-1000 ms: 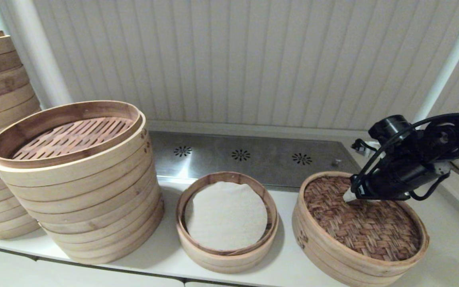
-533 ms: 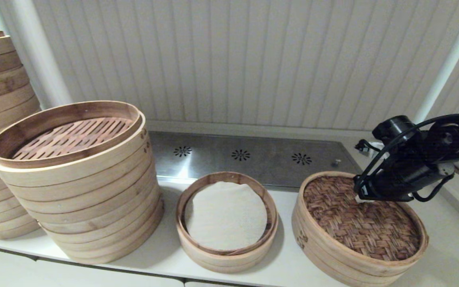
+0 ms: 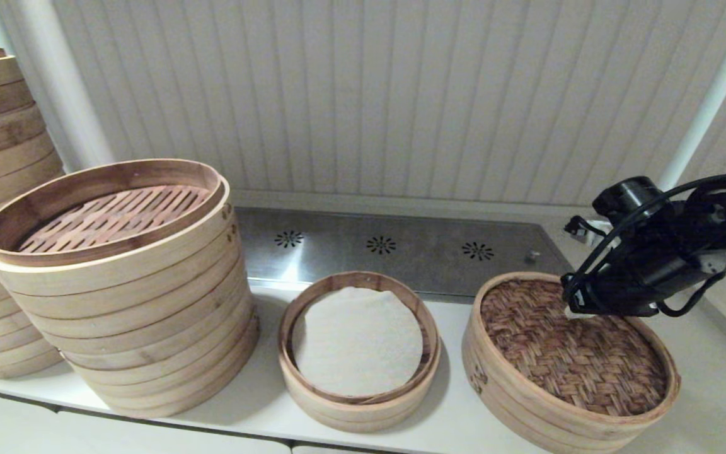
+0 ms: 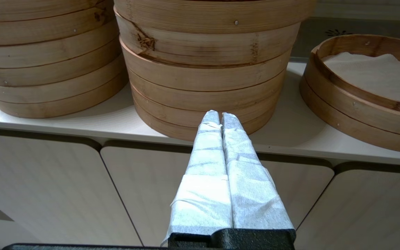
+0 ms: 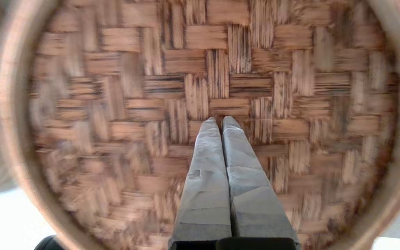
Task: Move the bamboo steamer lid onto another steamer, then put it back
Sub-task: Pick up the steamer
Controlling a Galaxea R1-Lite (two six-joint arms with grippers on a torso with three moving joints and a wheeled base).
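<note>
Resting on a white counter, steamers face panelled wall.

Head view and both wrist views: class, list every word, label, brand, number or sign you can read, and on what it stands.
None can be read.
Round bamboo steamer lid with brown woven top: dark rim mark, not legible.
Steel panel: three flower-shaped cut-outs, no text.

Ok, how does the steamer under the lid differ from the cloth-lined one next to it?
The right-hand steamer is wider and covered by the bamboo steamer lid, brown woven top showing. The smaller steamer in the middle is open, showing its white cloth liner. The right gripper hangs over the lid; nothing is over the smaller one. Both are low, round, pale bamboo.
</note>
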